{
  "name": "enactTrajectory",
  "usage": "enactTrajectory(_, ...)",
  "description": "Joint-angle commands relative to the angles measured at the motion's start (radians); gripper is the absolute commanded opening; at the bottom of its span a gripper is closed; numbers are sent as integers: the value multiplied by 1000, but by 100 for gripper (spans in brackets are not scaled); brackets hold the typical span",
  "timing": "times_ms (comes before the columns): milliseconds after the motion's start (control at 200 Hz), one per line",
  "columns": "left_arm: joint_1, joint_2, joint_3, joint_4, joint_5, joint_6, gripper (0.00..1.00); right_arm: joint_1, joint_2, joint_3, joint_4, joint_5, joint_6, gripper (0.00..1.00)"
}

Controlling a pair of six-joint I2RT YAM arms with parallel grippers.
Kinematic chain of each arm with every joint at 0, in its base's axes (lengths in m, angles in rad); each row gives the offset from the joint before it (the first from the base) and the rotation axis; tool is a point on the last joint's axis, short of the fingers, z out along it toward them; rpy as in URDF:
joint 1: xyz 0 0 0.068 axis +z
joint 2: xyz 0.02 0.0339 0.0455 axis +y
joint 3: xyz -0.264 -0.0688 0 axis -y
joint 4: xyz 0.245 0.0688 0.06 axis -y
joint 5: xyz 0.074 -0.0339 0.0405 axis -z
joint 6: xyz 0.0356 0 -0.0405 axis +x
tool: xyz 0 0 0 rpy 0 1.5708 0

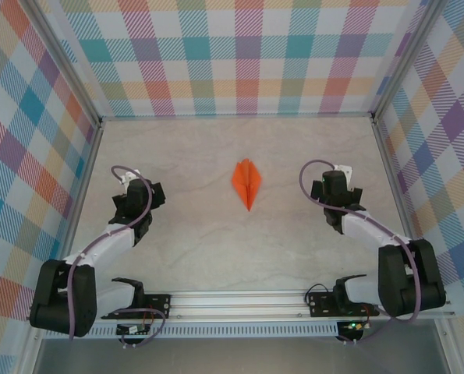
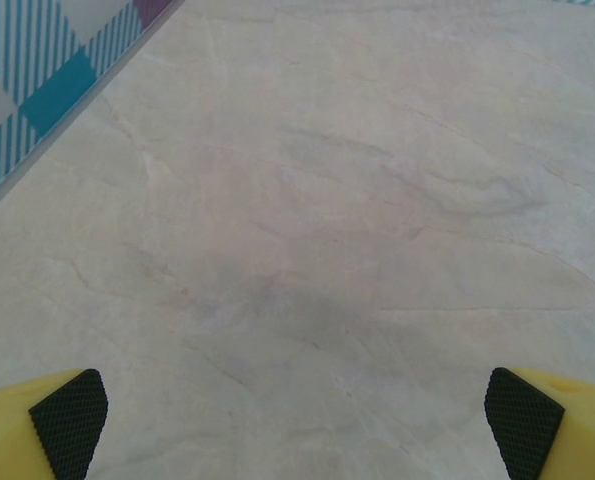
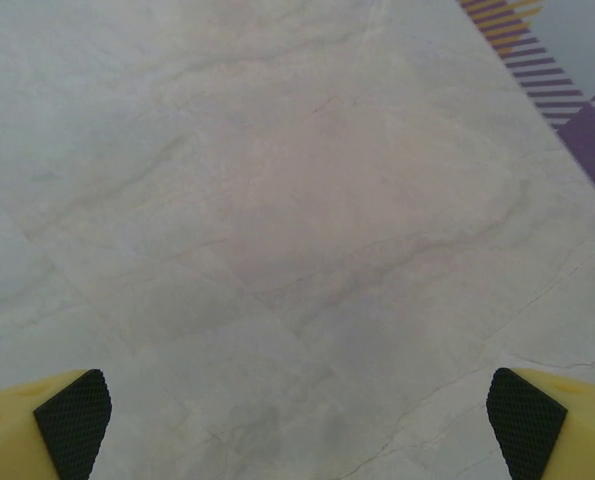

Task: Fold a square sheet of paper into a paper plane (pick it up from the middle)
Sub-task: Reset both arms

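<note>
Plane lies flat mid-table, sharp tip toward the arm bases, ridge down its middle. Left gripper: jaws wide apart over bare marble-look surface, yellow fingers with black pads at the 2 lower corners of its wrist view, plaid wall at upper left. Right gripper: same, jaws wide apart over bare table, wall at upper right. From above, the 2 grippers sit on either side of the plane, both well apart from it.
</note>
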Motion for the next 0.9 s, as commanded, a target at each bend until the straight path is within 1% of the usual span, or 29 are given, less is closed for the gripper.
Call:
enactTrajectory(0, 40, 42, -53, 244, 118, 125, 100, -22, 43, -25, 230, -64, -79, 100)
enactTrajectory(110, 67, 96, -112, 410, 225, 150, 100, -27, 96, -44, 348, -108, -129, 100)
enactTrajectory(175, 75, 122, -141, 515, 287, 155, 100, -34, 109, -64, 436, -162, -164, 100)
enactTrajectory(240, 83, 146, -157, 593, 341, 161, 100, -51, 122, -70, 481, -227, -172, 100)
enactTrajectory(315, 90, 195, -154, 638, 361, 172, 100, -61, 152, -81, 558, -282, -197, 100)
enactTrajectory(410, 108, 263, -153, 699, 398, 168, 100, -75, 183, -94, 606, -334, -205, 100)
enactTrajectory(490, 113, 323, -150, 746, 400, 162, 100, -102, 183, -107, 626, -382, -187, 100)
enactTrajectory(595, 117, 375, -131, 754, 396, 155, 100, -130, 190, -121, 652, -428, -166, 100)
enactTrajectory(715, 119, 371, -113, 715, 376, 144, 100, -141, 232, -140, 721, -442, -158, 100)
enactTrajectory(795, 116, 377, -82, 660, 355, 144, 100, -147, 228, -140, 714, -446, -154, 100)
enactTrajectory(895, 110, 377, -79, 657, 345, 148, 100, -149, 230, -135, 708, -447, -152, 100)
